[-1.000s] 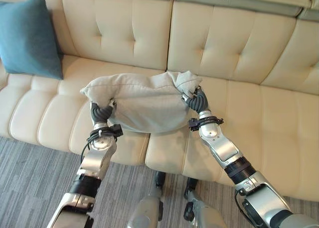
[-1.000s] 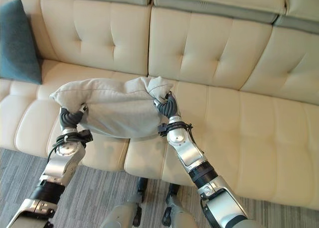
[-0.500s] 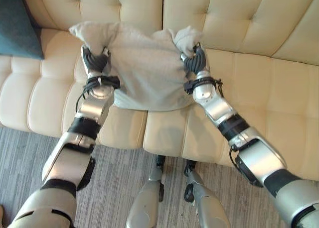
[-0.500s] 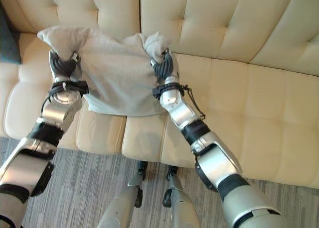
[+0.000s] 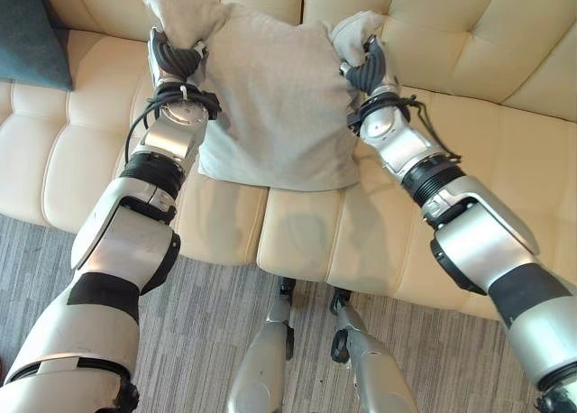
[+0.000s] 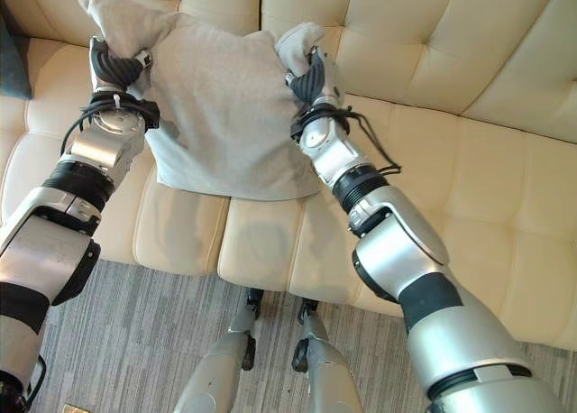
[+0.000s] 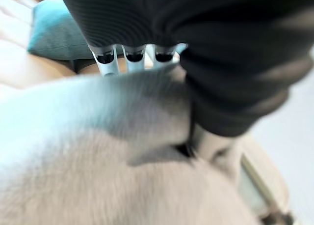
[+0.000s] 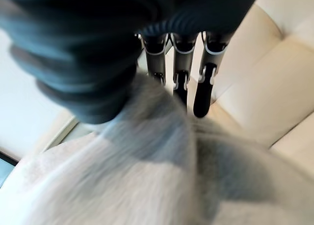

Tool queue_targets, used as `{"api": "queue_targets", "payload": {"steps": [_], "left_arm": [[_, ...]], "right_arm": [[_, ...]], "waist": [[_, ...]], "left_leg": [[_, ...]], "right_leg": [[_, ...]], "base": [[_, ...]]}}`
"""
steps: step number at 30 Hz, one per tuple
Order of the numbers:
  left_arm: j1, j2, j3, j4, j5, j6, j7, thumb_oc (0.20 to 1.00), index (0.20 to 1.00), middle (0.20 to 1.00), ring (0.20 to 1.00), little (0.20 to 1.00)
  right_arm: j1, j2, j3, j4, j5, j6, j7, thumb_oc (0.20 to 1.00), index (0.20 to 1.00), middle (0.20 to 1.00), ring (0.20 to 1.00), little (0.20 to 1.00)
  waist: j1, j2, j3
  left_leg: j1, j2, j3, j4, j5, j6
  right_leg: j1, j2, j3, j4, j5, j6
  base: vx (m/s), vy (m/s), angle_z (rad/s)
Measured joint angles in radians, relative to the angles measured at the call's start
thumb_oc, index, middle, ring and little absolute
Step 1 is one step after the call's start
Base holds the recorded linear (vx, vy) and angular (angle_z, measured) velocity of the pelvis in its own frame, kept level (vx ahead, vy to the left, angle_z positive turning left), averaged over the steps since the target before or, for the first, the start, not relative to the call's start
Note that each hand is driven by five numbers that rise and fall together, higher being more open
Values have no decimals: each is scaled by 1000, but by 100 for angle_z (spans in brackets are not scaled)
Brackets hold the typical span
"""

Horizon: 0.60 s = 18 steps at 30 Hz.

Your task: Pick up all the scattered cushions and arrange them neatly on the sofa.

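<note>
The grey cushion [image 5: 270, 97] hangs between both hands against the sofa backrest [image 5: 451, 25], its lower edge over the seat. The left hand [image 5: 176, 57] and right hand [image 5: 368, 66] each pinch one upper corner, equally near, so its long axis runs side to side.

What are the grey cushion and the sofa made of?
The grey cushion looks like soft woven cloth, matt and a bit fuzzy: it bunches and creases where the left hand and right hand grip its top corners. The sofa looks like smooth cream leather or faux leather, with a slight sheen and tufted, stitched panels; which of the two is unclear.
</note>
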Motion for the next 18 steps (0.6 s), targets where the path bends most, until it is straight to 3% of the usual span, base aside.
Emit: {"api": "queue_targets", "payload": {"steps": [6,10,14,16,18], "left_arm": [[-3,8,113,3,-218,-45,-19,1000,1000,1000,1000,1000],[4,70,167,-22,-321,-80,-33,1000,1000,1000,1000,1000],[96,204,239,-114,-338,-111,-45,1000,1000,1000,1000,1000],[259,288,316,-191,-290,-116,-45,1000,1000,1000,1000,1000],[390,303,389,-253,-244,-112,-46,1000,1000,1000,1000,1000]], "right_arm": [[-27,-72,36,-12,0,23,19,1000,1000,1000,1000,1000],[-26,-157,5,-82,20,33,6,1000,1000,1000,1000,1000],[11,-273,-124,-212,40,24,-37,1000,1000,1000,1000,1000],[105,-336,-218,-302,38,9,-63,1000,1000,1000,1000,1000],[204,-362,-301,-368,36,7,-78,1000,1000,1000,1000,1000]], "waist": [[-3,-2,-1],[-5,-3,-1],[-8,-8,-2],[-8,-16,-6],[-12,-20,-8]], "left_leg": [[3,0,-1,16,0,0],[20,0,3,16,0,0],[55,0,23,2,0,0],[100,1,47,-12,0,0],[130,1,55,-18,-1,0]], "right_leg": [[13,0,1,0,2,-2],[30,0,7,0,2,-2],[51,0,31,0,3,-1],[80,0,56,0,3,0],[103,1,60,0,3,1]], "base": [[13,7,2],[9,14,0],[3,30,-14],[-5,27,-27],[11,14,-16]]}}
